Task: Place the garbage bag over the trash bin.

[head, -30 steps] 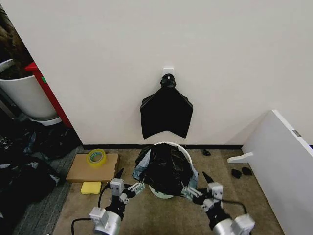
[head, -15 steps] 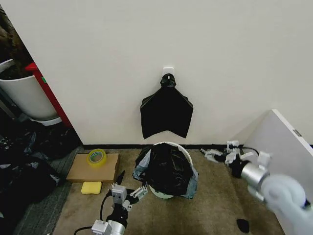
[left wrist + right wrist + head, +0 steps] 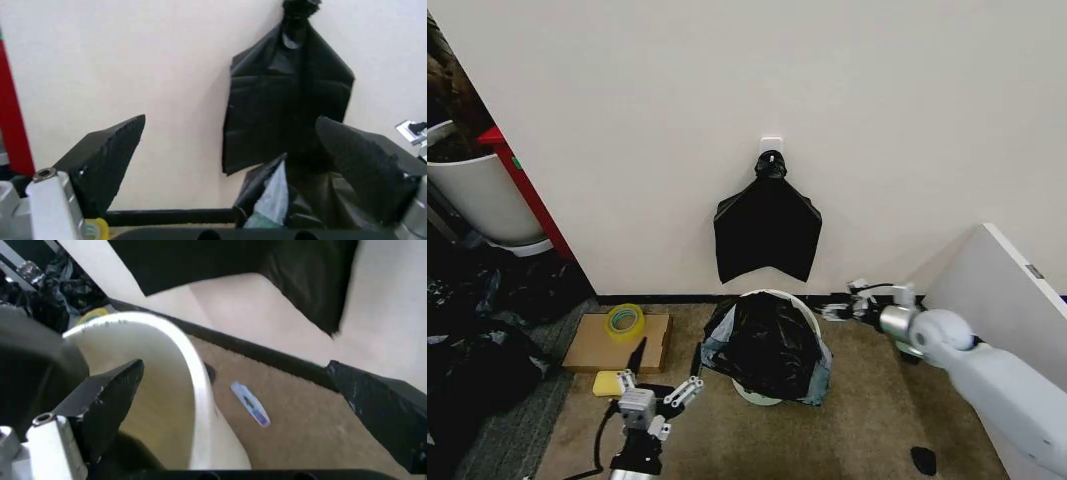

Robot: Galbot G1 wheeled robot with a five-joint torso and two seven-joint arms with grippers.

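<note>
So the trash bin (image 3: 772,345) sits on the carpeted floor (image 3: 867,420) right up against the wall (image 3: 877,120), and the garbage bag (image 3: 767,345) is draped over its near side and top, crinkly black plastic spilling down toward the floor. The bin's white rim is bare at the back, next to the wall.

The left end effector (image 3: 662,385) hovers high in front of the bin, a bit toward the cardboard box (image 3: 617,345) side, fingers spread wide and holding nothing. The left wrist view looks between those two dark fingers (image 3: 110,160) at the bag.

The right end effector (image 3: 842,305) is on the bin's far right side, close to the wall and near the rim, also opened wide and empty. Its wrist view shows the bare white rim (image 3: 183,365) just beside one finger.

Another flat black bundle (image 3: 767,230) hangs from a hook on the wall above the bin.
</note>
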